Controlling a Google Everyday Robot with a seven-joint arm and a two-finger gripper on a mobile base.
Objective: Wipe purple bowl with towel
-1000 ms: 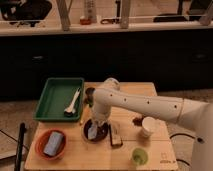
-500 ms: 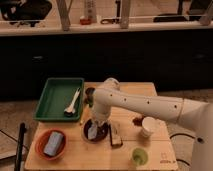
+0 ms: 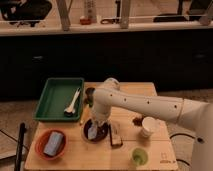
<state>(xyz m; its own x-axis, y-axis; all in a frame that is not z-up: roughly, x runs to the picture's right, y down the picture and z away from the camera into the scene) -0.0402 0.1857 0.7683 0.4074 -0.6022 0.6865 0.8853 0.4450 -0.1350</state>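
The dark purple bowl (image 3: pixel 101 135) sits on the wooden table (image 3: pixel 150 152), left of centre. A pale towel (image 3: pixel 93 131) lies inside it. My white arm (image 3: pixel 145 104) reaches in from the right and bends down over the bowl. The gripper (image 3: pixel 95 126) is above the bowl, shut on the towel.
A green tray (image 3: pixel 50 97) with a white utensil (image 3: pixel 72 102) stands at the back left. An orange bowl (image 3: pixel 42 147) holding a blue sponge (image 3: pixel 53 144) is at the front left. A dark bar (image 3: pixel 116 135), a white cup (image 3: pixel 148 126) and a green cup (image 3: pixel 139 156) lie to the right.
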